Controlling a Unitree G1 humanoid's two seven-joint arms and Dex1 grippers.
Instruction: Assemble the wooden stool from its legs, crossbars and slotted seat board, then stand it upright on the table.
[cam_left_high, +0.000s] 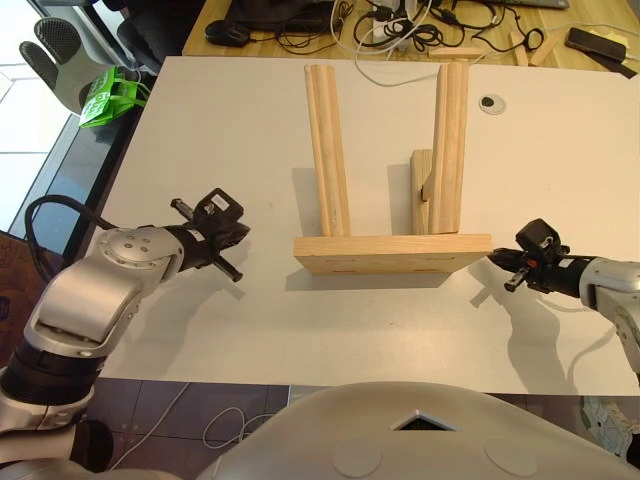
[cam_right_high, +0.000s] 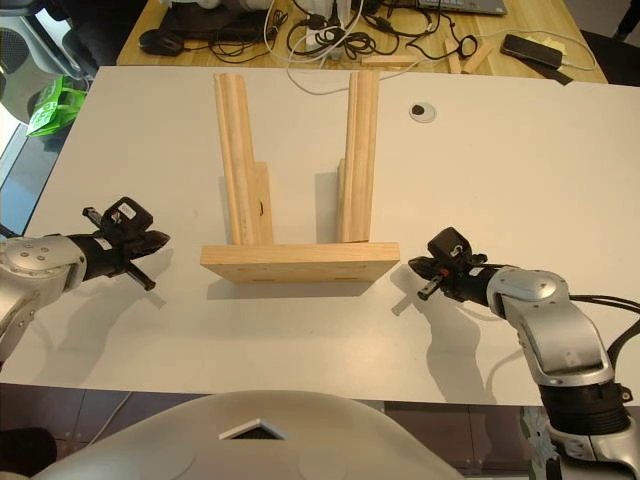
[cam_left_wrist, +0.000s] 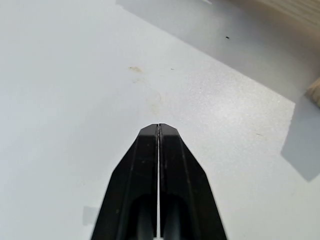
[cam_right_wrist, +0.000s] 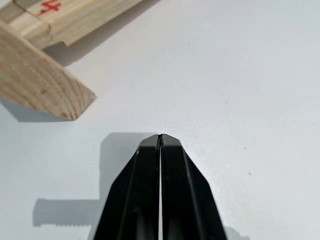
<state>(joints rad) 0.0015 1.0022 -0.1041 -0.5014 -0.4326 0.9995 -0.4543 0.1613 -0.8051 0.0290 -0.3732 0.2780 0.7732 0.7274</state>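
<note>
The right fingers (cam_right_wrist: 145, 170) are pressing flat together, gripping nothing, and are pointing at the right end of the seat board (cam_left_high: 392, 254), just beside it but not touching. The left fingers (cam_left_wrist: 142, 170) are likewise closing on nothing and are sitting well apart from the seat board's left end, over bare desk (cam_left_high: 200, 120). By my judgement the right arm is lying nearer to the work, with the wood directly ahead of its tips.

The stool (cam_left_high: 390, 180) is looking already put together and is lying on its side. The seat board is standing on its long edge, with its long axis running from left to right between the 2 sets of fingers. From its far face 2 legs are stretching away across the desk: 1 from near the left end (cam_left_high: 328, 150) and 1 from near the right end (cam_left_high: 449, 140). A shorter piece (cam_left_high: 422, 185) is showing just inside the right-end leg; I cannot tell whether it is a crossbar or a lower leg.

Everything is pale, unfinished wood with visible grain. The legs are showing as long paired strips with rounded edges, and the seat board is showing as a flat slab with square corners. Tipping the stool onto its feet is probably calling for a push or lift at the seat board, and the smooth white desk may be letting it slide.
</note>
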